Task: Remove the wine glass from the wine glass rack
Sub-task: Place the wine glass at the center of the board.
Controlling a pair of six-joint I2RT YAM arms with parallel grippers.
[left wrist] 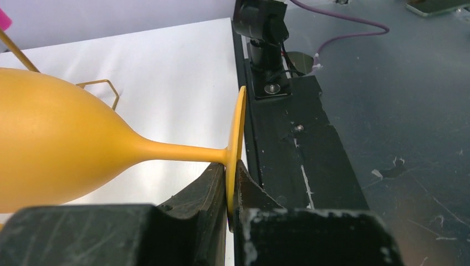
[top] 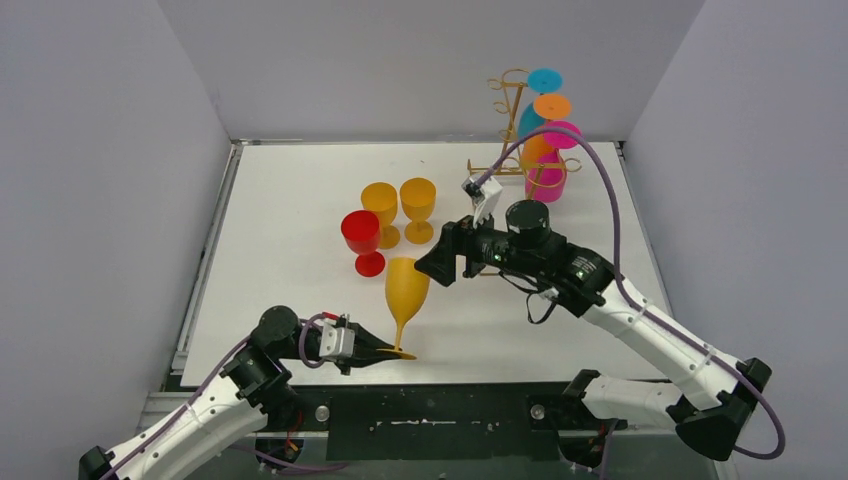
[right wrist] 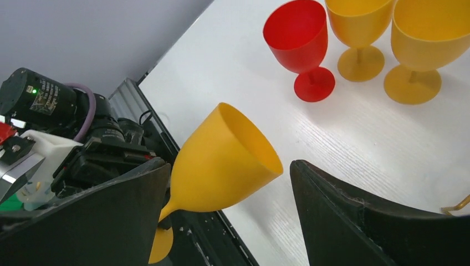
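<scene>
My left gripper (top: pixel 383 350) is shut on the foot of a yellow-orange wine glass (top: pixel 406 288) and holds it on its side at the table's near edge. In the left wrist view the fingers (left wrist: pixel 231 191) pinch the thin foot disc (left wrist: pixel 237 130), and the bowl (left wrist: pixel 50 144) fills the left side. My right gripper (top: pixel 437 264) is open and empty just right of that glass's bowl; in the right wrist view the glass (right wrist: pixel 221 160) shows between its spread fingers (right wrist: pixel 227 166). The gold wire wine glass rack (top: pixel 512 130) stands at the back right with a teal (top: pixel 528 118), an orange (top: pixel 538 150) and a pink glass (top: pixel 548 182) hanging upside down.
A red glass (top: pixel 361 238) and two yellow glasses (top: pixel 380 208) (top: pixel 418 203) stand upright mid-table, behind the held glass; they also show in the right wrist view (right wrist: pixel 296 39). A black mounting rail (top: pixel 440 410) runs along the near edge. Grey walls enclose the table.
</scene>
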